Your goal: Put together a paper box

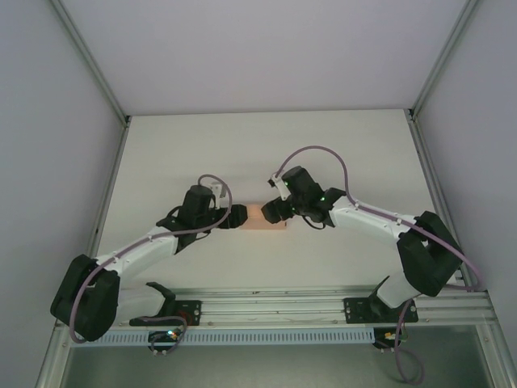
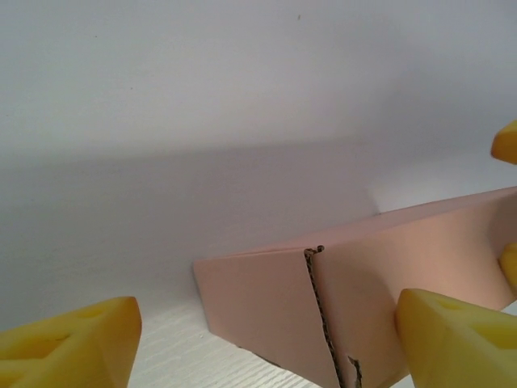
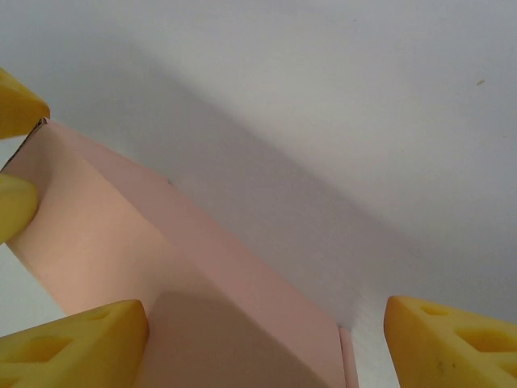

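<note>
The salmon-pink paper box [image 1: 265, 217] lies folded up as a small rectangular box in the middle of the table, between my two grippers. My left gripper [image 1: 241, 217] is at its left end and my right gripper [image 1: 271, 212] at its right end. In the left wrist view the left gripper [image 2: 262, 343] is open, and the box [image 2: 388, 267] stands between its yellow fingertips [image 2: 452, 339], close to the right one, with a torn card seam showing. In the right wrist view the right gripper [image 3: 262, 343] is open around the box [image 3: 97, 234], whose side lies against the left fingertip [image 3: 73, 347].
The white table [image 1: 266, 145] is walled by grey panels at the back and both sides. An aluminium rail [image 1: 275, 303] carrying the arm bases runs along the near edge. The other arm's yellow fingertips [image 3: 16, 105] show at the box's far end.
</note>
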